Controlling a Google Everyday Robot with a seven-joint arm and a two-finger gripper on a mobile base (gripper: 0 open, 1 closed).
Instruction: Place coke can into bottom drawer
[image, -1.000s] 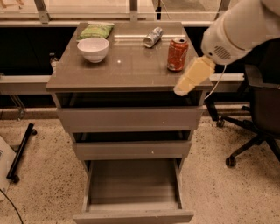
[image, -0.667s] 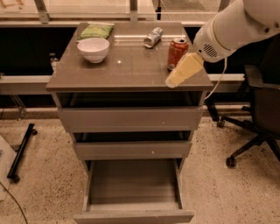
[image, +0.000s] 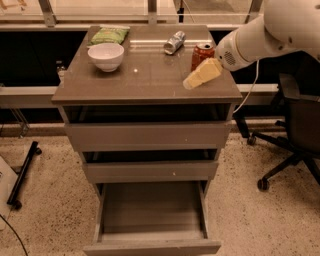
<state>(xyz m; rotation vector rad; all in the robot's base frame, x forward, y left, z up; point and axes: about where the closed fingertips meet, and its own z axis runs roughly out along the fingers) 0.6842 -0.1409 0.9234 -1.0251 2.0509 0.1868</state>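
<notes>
The coke can (image: 201, 52) stands upright at the right side of the cabinet top (image: 145, 80), red-orange with a silver top. My gripper (image: 202, 74), pale yellow, hangs just in front of the can and slightly below it, over the cabinet's right front part. It covers the can's lower front. The white arm reaches in from the upper right. The bottom drawer (image: 150, 210) is pulled out wide, with a flat grey inside and nothing in it. The two shallower drawers above it stand slightly out.
A white bowl (image: 106, 55), a green snack bag (image: 109, 35) and a silver-grey can (image: 174, 42) lying on its side share the cabinet top. A black office chair (image: 295, 135) stands at the right. A black wheeled stand (image: 22, 175) lies on the floor at the left.
My gripper has moved left and away from the cabinet's right edge, closing in on the coke can's front. The can and the drawers have not moved.
</notes>
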